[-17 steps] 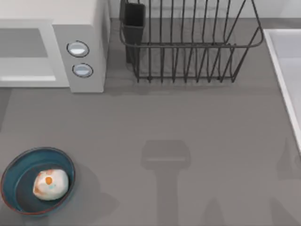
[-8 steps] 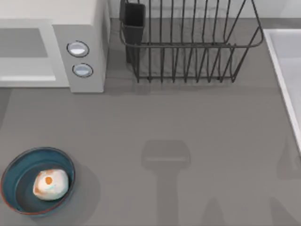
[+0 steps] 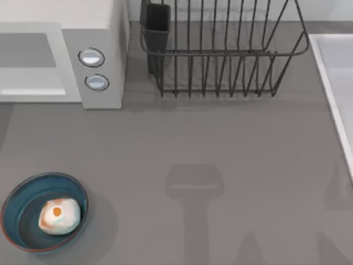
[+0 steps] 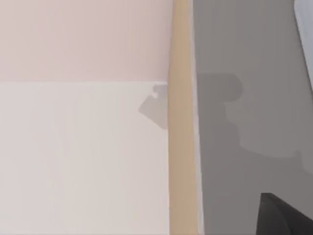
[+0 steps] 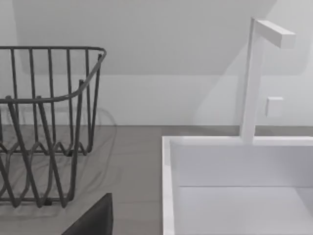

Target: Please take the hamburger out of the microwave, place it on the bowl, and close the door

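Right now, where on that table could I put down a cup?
The wide grey stretch of the table in front of the dish rack, right of the bowl holding the hamburger, is bare. It is crowded along the back: microwave, rack, sink.

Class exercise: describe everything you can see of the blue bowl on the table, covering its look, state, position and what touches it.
The bowl is round, glossy blue-teal inside, with a thin reddish-brown rim. It stands upright on the grey table near the top view's lower left corner, well in front of the microwave. The hamburger, a whitish lump with an orange spot, rests inside it, slightly off centre. Nothing else touches the bowl, and it casts a soft shadow to its right.
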Tool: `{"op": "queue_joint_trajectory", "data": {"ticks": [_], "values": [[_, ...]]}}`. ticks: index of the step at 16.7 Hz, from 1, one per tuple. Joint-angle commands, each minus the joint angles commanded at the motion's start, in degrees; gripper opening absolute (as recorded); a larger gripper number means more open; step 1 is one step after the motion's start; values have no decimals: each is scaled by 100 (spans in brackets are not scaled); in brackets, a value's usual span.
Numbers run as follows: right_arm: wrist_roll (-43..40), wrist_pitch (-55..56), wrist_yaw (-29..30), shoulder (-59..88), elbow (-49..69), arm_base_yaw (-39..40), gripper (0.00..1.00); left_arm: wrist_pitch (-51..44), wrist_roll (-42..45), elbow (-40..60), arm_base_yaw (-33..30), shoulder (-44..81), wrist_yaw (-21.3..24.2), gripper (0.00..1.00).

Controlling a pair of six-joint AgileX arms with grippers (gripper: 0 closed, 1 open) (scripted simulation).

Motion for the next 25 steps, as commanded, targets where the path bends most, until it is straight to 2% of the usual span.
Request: {"op": "queue_joint_trajectory", "data": {"ticks": [8, 15, 18, 25], "values": [[0, 0, 0, 0, 0, 0, 100, 1928, 26, -1263, 32, 592, 27, 0], [0, 0, 0, 0, 0, 0, 100, 2098, 14, -1434, 1, 628, 27, 0], [0, 0, 0, 0, 0, 0, 100, 2315, -222, -1838, -214, 249, -81, 0], [0, 0, 0, 0, 0, 0, 100, 3098, -1050, -3534, -964, -1085, -453, 0]]}}
